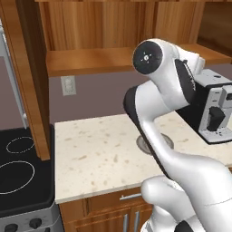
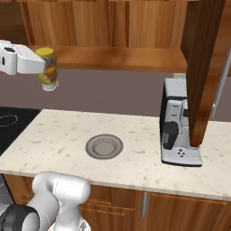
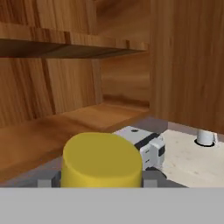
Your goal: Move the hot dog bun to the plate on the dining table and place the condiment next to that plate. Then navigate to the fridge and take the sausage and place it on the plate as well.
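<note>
In your right base view the condiment bottle (image 2: 48, 68) hangs high above the left end of the counter (image 2: 135, 149), level with the wooden shelf (image 2: 122, 56), right at the end of the white hand that enters from the left edge. The gripper (image 2: 44, 67) itself is mostly hidden: the hand's body covers the bottle's left side, so you cannot see the fingers there. In the hand view the bottle's yellow cap (image 3: 101, 161) sits low and centre, with small grey finger parts just showing on either side of it, so the hand is clamped on the bottle; its label and lower body are cut off by the bottom of that view.

Below, a round metal plate (image 2: 104, 145) lies flat on the counter. In your left base view the arm covers most of it and leaves a sliver visible (image 1: 168, 141). The coffee machine (image 2: 177, 128) stands at the right, partly behind a wooden cabinet side (image 2: 203, 67) in your right base view. The black stovetop (image 1: 20, 170) lies at the far left.
</note>
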You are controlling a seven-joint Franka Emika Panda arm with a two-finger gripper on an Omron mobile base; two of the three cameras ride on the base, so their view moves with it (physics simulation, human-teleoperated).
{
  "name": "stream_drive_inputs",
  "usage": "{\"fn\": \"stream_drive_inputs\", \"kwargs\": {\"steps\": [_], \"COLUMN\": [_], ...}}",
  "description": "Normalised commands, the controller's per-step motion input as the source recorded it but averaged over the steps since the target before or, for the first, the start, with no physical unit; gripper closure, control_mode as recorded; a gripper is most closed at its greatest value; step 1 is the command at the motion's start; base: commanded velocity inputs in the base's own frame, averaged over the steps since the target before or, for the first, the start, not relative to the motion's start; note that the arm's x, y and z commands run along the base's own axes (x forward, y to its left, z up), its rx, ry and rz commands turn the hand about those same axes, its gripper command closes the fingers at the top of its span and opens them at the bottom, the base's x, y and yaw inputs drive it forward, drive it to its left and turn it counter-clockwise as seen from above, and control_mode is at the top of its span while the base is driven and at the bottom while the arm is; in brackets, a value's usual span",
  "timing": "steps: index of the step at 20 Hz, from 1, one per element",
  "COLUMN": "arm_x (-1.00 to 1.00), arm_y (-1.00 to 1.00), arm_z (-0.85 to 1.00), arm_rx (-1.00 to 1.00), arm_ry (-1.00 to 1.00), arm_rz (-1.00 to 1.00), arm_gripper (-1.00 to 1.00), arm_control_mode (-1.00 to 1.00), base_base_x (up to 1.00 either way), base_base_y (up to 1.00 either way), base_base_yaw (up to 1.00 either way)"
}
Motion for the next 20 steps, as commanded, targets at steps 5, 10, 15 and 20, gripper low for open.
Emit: {"fn": "stream_drive_inputs", "kwargs": {"steps": [5,10,15,20], "arm_x": [-0.73,-0.53,-0.21,-0.22], "arm_y": [0.12,0.0,0.0,0.0], "arm_z": [-0.19,-0.26,-0.21,-0.05], "arm_rx": [-0.03,-0.05,-0.07,-0.02], "arm_ry": [0.15,0.08,0.04,0.0], "arm_rz": [0.35,0.29,0.22,0.06], "arm_gripper": [1.0,1.0,1.0,1.0], "arm_control_mode": [-1.0,-1.0,-1.0,1.0], "base_base_x": [0.0,0.0,0.0,-0.6], "base_base_y": [0.0,0.0,0.0,0.0], "base_base_yaw": [0.0,0.0,0.0,0.07]}}
